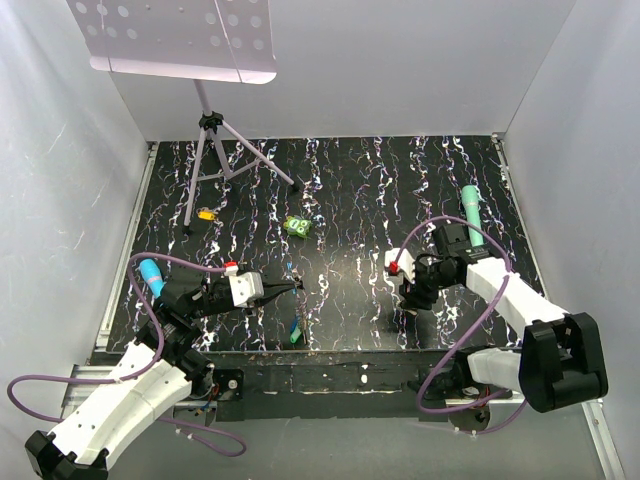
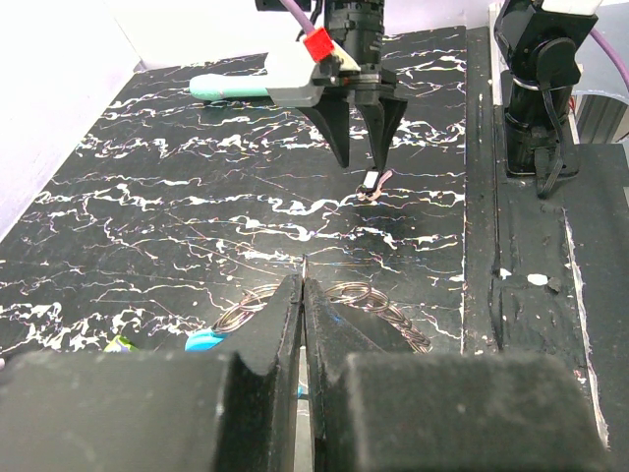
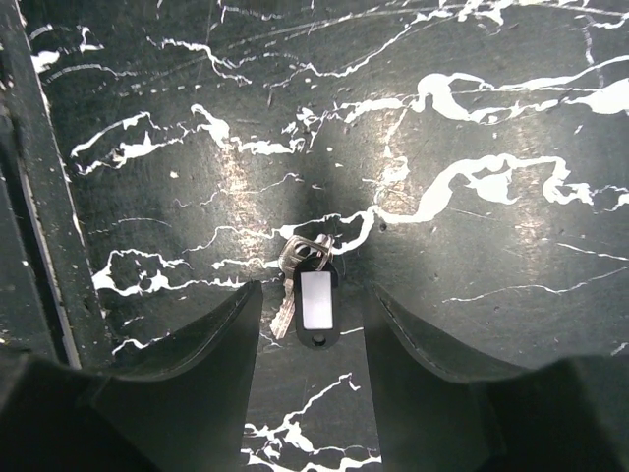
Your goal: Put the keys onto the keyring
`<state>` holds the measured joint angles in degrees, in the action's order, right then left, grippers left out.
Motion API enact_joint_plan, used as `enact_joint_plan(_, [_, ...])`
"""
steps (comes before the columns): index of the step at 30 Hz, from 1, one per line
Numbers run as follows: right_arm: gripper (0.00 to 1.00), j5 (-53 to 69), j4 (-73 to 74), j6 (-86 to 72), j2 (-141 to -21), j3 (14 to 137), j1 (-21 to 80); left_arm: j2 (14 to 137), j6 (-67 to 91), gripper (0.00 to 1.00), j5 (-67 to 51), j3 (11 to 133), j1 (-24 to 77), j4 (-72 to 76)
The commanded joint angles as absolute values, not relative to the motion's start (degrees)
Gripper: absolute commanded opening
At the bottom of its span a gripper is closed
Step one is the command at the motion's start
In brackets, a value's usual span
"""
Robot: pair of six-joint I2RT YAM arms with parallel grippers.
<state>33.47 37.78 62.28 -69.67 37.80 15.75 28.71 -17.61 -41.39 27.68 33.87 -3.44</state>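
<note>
**mk_bench:** On the black tabletop with white marble veins [image 1: 360, 200], where does the key sit relative to the right gripper [image 2: 361, 160]?

**yam_fan:** Dead centre between its fingers. The wrist cam shows one small silver key with a black tag and white label [image 3: 314, 300] lying flat on the table. The jaws are spread apart either side of it and aren't touching it. From the other arm's cam, the fingertips hang just above it.

**mk_bench:** And the left gripper [image 2: 303, 287]?

**yam_fan:** Fingers pressed together, no gap. The keyring, loops of thin grey wire or chain [image 2: 366, 295], fans out on both sides right at the fingertips. There's a bright blue clip [image 2: 201, 341] just beside one loop. Can't tell whether the tips actually pinch the ring or just sit over it. Key and keyring are well apart, one at each gripper.

**mk_bench:** Count?

**yam_fan:** One tagged key I'm sure of, and one keyring. There's also one tiny teal-green piece [image 1: 296, 330] near the front edge, closer to the left gripper, but it's too small to call. Then one of each:
- a teal cylinder-shaped marker [image 1: 472, 212] beside the right arm
- a bright green lumpy object [image 1: 297, 226] mid-table
- a small orange-yellow piece [image 1: 206, 213] near the feet of a white perforated music stand on a tripod [image 1: 175, 35]
</note>
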Motion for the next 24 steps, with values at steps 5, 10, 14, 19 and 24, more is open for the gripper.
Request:
enact_joint_plan(5, [0.54,40.4,43.8,48.2,-64.7,45.8,14.9,28.4,-18.2,0.00,-41.7,29.5,33.6,-2.3])
enact_joint_plan(10, [0.54,48.3,44.6,37.5,-63.2,47.7,12.7,28.7,-18.2,0.00,-41.8,29.5,33.6,-2.2])
enact_joint_plan(14, [0.54,58.3,43.5,31.6,-64.0,47.6,11.8,28.7,-18.2,0.00,-41.7,29.4,33.5,-2.3])
enact_joint_plan(19, [0.54,63.7,38.8,25.2,-65.3,44.9,11.1,28.8,-18.2,0.00,-41.1,29.4,33.6,-2.4])
enact_joint_plan(24, [0.54,62.9,29.7,14.1,-65.5,41.4,11.1,29.1,-18.4,0.00,-41.0,29.4,33.5,-2.5])
